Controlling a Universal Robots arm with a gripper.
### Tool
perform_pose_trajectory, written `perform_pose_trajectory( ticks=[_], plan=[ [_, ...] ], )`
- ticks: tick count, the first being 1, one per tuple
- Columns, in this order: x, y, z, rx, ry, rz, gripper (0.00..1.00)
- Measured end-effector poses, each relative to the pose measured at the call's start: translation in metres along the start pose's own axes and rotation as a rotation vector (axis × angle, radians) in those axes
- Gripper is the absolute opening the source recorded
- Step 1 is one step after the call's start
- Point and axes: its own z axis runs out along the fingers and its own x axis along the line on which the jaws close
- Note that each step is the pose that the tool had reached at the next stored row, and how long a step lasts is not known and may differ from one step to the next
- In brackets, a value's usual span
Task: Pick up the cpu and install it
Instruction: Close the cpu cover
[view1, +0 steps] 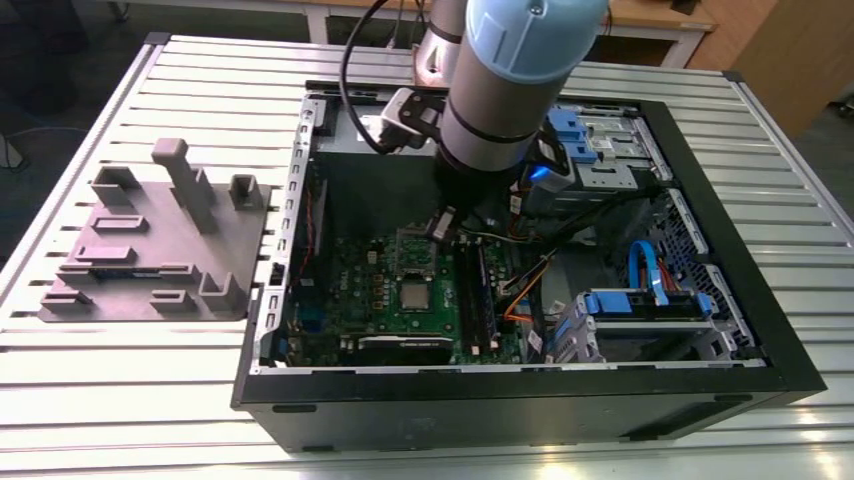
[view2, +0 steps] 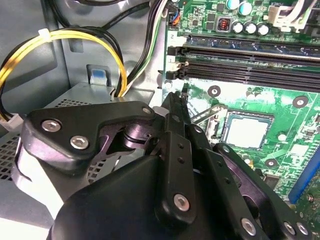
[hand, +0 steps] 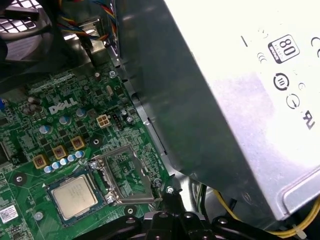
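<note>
Jaws are pressed together with nothing between them, the two black fingers (view2: 176, 112) meeting at a thin tip just above the green motherboard (view2: 280, 95) in the second wrist view. That tip hangs beside the open socket, near the thin metal lever (view2: 207, 114) that sticks up at its edge.

In both wrist views the cpu (hand: 74, 197) lies flat in the socket, its shiny grey top facing up, apart from the jaws. The silver socket frame (hand: 124, 172) is swung open and stands tilted up from the board just beside the chip, hinged at the chip's edge. In the second wrist view the same chip (view2: 246, 131) sits inside its dark square seat, with long black memory slots (view2: 250, 65) running along the board beyond it.

The exterior view shows the arm (view1: 514, 80) reaching down into the open computer case (view1: 534, 400), which lies on its side on the slatted metal desk (view1: 120, 400). The cpu (view1: 415, 295) is near the middle of the motherboard, below the arm's wrist. A grey moulded tray (view1: 154, 250) with upright posts rests on the desk near the edge at the exterior view's left, well apart from the case. Yellow and black cables (view2: 65, 37) loop along the case wall beside the jaws, and a large silver power supply box (hand: 225, 90) stands over the board's edge.
</note>
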Motion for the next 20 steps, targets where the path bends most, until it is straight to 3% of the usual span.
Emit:
perform_pose_trajectory(
  ticks=[9,20],
  plan=[
    [0.0024,0.0036,-0.0015,0.0010,0.0019,0.000,0.10],
    [0.0013,0.0064,-0.0124,0.0010,0.0018,0.000,0.10]
  ],
)
